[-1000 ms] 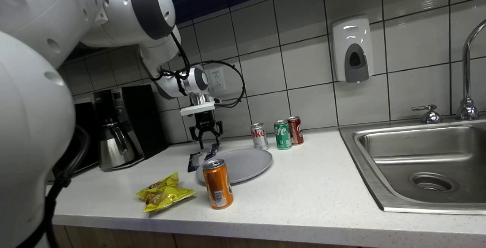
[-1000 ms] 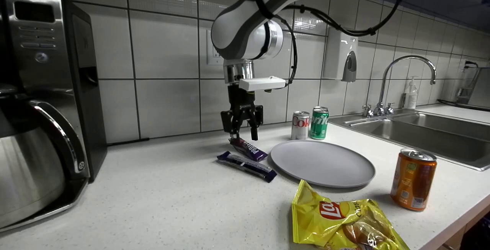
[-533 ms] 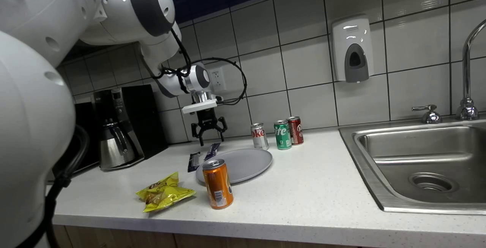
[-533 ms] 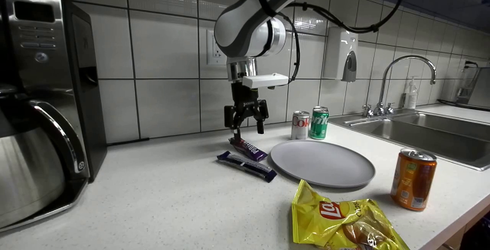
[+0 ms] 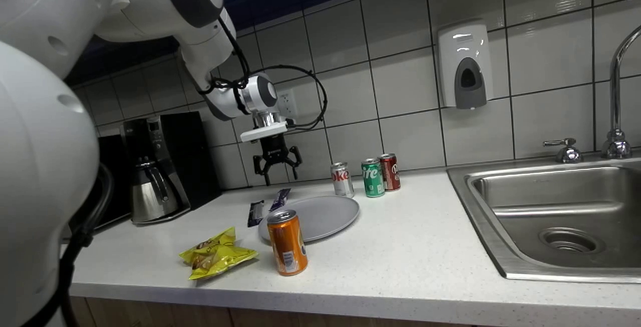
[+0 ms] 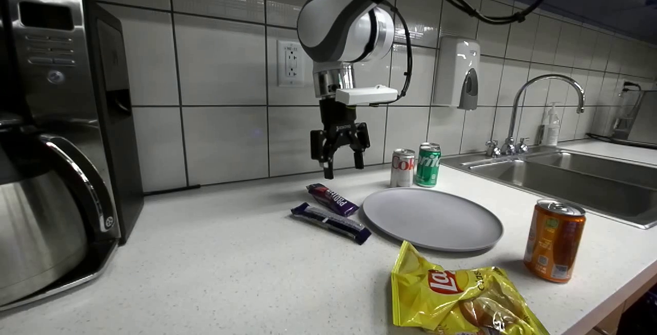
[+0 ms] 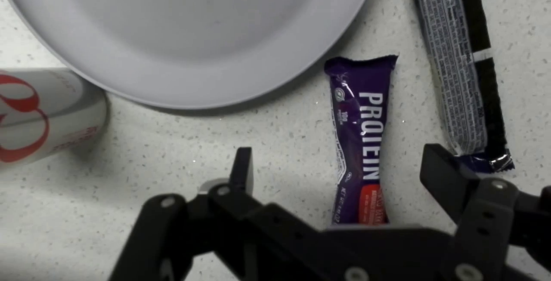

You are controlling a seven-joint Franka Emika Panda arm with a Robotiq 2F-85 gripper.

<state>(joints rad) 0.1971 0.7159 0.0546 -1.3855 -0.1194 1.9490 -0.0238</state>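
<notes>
Gripper (image 6: 344, 168): is hanging higher than a second ago and, in both exterior views, slightly closer to the silver Coke can (image 6: 403, 168); its jaws are standing wide apart, more spread than before, and are gripping nothing.
Fingertips (image 6: 329, 172): are now showing clear above the bench (image 6: 195, 258); in the frames from a second earlier, one is overlapping the end of the protein bar (image 6: 332, 199).
Protein bar: is lying flat on the bench, below the gripper, and is keeping its earlier place; in the wrist view it is running between the two fingers, its lower end disappearing behind the gripper.
Wrapper (image 7: 357, 78): is looking dark purple and glossy, with a crimped end toward the plate (image 7: 172, 78); it is carrying large white "PROTEIN" lettering, a small "10g" and a red panel.
Second bar (image 7: 456, 61): is lying unmoved beside it, back side up, showing a grey panel of fine print.
Plate: is resting, round and grey, just beside the bars, in the same spot.
Green Sprite can (image 6: 427, 164): is standing upright near the silver one.
Orange can (image 6: 555, 240): is standing upright, unmoved, near the yellow chip bag (image 6: 457, 294).
</notes>
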